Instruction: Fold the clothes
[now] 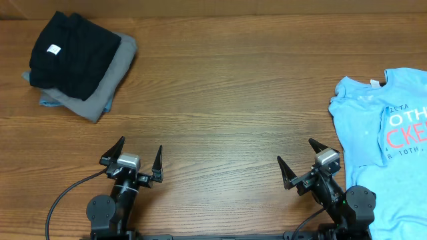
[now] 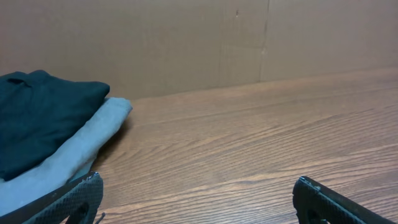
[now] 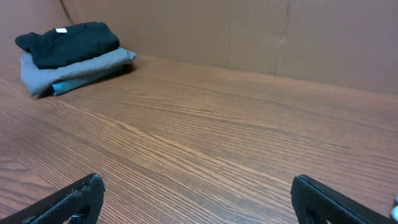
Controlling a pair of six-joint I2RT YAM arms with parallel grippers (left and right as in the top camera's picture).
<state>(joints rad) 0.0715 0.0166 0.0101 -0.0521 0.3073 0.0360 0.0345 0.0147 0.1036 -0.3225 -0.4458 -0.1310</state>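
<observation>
Here's the state of play. At the far left corner of the desk (image 1: 227, 100) sits a tidy stack: the black tee (image 1: 73, 53) on top, folded into a compact block with its white neck label facing up. The grey shorts (image 1: 110, 80) lie folded directly beneath it. A thin blue edge (image 1: 47, 101) peeks out at the very bottom, and I can't tell what garment that is. That pile looks finished to me.

Over on the right it's a different story. The light blue tee (image 1: 383, 133) lies spread out, print up and collar toward the far side, running off the right edge of the overhead view. It isn't squared up into a block like the others, so I'd call it the job that's left.

Both arms sit at the near edge, well apart from the stack. The left jaws are spread wide with nothing between them, just bare wood ahead and the stack off to their left. The right jaws are just as wide and just as empty, and they stand near the blue tee without touching it.

So I'd say we're well past halfway. The black tee and shorts are done, and the blue tee still needs folding and, most likely, a trip across to the pile.
</observation>
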